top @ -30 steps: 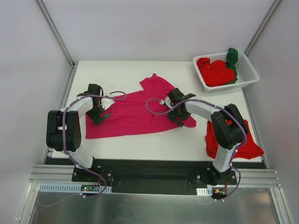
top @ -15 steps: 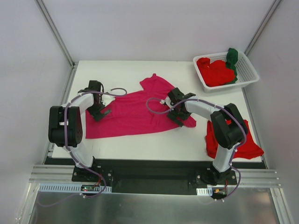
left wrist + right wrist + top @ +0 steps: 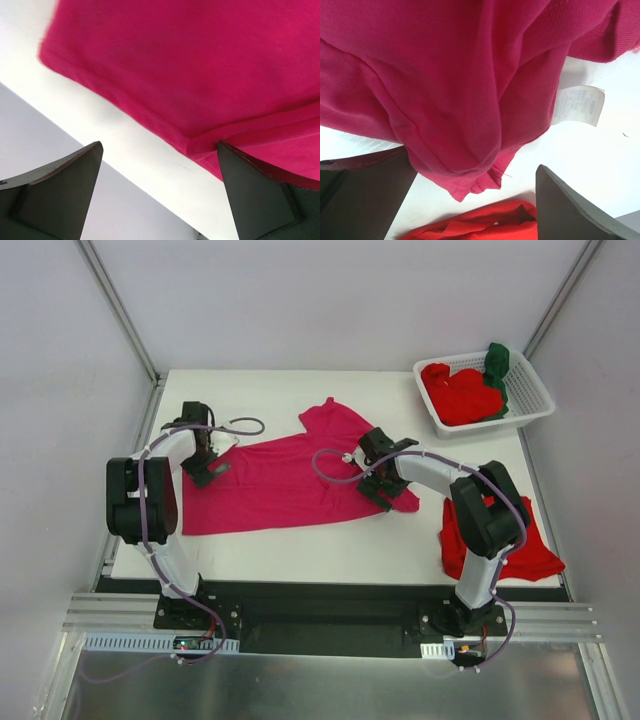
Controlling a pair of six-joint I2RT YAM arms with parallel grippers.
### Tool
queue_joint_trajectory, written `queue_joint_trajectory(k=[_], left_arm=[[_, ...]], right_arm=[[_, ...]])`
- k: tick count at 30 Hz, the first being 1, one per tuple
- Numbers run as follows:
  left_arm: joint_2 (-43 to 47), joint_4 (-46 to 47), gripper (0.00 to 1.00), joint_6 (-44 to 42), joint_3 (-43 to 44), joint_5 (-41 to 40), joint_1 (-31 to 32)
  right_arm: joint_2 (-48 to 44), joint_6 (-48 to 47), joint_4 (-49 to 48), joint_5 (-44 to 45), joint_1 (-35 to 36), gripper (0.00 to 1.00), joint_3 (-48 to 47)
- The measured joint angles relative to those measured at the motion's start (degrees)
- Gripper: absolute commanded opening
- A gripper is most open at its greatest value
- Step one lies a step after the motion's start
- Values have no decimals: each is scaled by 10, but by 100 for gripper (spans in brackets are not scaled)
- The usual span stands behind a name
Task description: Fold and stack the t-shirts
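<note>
A magenta-pink t-shirt [image 3: 280, 480] lies spread across the middle of the table. My left gripper [image 3: 207, 466] hovers open at its far left edge. In the left wrist view the shirt's hem [image 3: 150, 115] runs past the right finger [image 3: 260, 195], and bare table shows in the gripper [image 3: 159, 167]. My right gripper [image 3: 380, 490] is open over the shirt's bunched right end [image 3: 450, 100], which has a white label [image 3: 577, 105]. The right gripper [image 3: 472, 160] grips nothing. A red t-shirt [image 3: 520, 550] lies at the near right, its edge [image 3: 480, 225] visible below the right wrist.
A white slotted basket [image 3: 530, 380] stands at the far right corner, holding red t-shirts [image 3: 462, 395] and a dark green one [image 3: 497, 362]. The table's left edge [image 3: 75, 165] runs close beside my left gripper. Grey walls enclose the table.
My left gripper has moved away from me and to the left, along the magenta shirt's left edge, still open. The right arm and the shirts have not moved.
</note>
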State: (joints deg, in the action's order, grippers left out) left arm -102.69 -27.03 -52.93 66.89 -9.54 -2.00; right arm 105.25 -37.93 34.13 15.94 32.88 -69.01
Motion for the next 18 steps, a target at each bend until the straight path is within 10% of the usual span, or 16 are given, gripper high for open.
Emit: queue_joint_trajectory(k=[18], left_arm=[[-14,5,99,19,100,-10,-5]], right_arm=[[3,7,11,-4,5,96,-5]])
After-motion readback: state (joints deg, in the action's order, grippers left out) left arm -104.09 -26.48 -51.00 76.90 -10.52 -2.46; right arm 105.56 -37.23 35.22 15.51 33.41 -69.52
